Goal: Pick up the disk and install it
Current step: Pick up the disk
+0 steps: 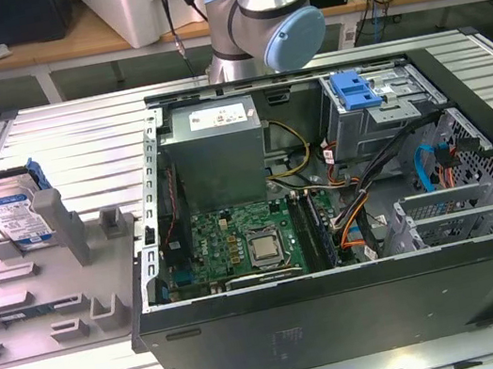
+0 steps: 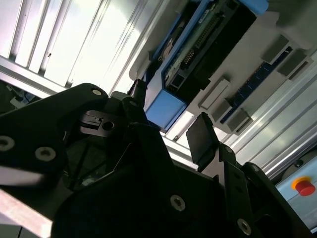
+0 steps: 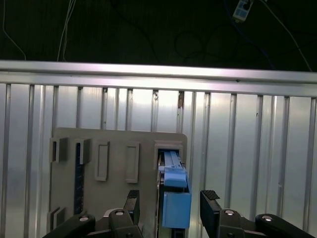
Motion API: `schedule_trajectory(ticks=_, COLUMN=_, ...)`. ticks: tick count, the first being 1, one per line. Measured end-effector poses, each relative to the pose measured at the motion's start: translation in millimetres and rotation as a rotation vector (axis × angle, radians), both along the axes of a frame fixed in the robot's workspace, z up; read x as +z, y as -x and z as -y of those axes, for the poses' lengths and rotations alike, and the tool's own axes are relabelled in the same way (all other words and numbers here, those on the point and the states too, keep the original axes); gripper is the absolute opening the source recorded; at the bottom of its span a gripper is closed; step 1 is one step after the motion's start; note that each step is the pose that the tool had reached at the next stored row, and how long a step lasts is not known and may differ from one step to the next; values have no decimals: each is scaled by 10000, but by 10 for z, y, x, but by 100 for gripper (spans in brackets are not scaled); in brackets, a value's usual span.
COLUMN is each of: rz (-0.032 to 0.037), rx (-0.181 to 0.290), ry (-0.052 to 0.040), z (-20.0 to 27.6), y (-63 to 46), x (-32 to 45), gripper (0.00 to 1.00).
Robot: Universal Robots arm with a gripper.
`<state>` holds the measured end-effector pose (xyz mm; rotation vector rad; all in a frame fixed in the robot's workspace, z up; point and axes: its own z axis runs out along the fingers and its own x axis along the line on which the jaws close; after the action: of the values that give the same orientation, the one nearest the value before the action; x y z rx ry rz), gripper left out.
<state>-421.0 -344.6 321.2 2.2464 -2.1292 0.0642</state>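
You won't find any readable text here: the disk (image 1: 14,218) and the power supply (image 1: 221,151) both carry labels, but their print is too fine to make out.

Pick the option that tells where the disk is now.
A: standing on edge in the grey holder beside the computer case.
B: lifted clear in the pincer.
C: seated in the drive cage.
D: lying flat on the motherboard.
A: the disk stands on edge in a slot of the grey holder, outside the computer case, and the pincer is open and grips nothing.
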Motion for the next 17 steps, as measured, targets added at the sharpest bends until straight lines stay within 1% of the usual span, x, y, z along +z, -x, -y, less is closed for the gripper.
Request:
schedule_trajectory(ticks=10, rz=0, rx=79, ry=0, z=-13, y=0, x=-54, gripper=60)
schedule_trajectory(ticks=12, rz=0, rx=91, ry=0, z=-14, y=0, x=-63, gripper=59)
schedule_trajectory(ticks=13, rz=0, rx=96, ry=0, z=-14, y=0, x=-68, gripper=51)
schedule_trajectory(ticks=17, rz=0, rx=120, ry=0, z=-14, y=0, x=-90, gripper=51)
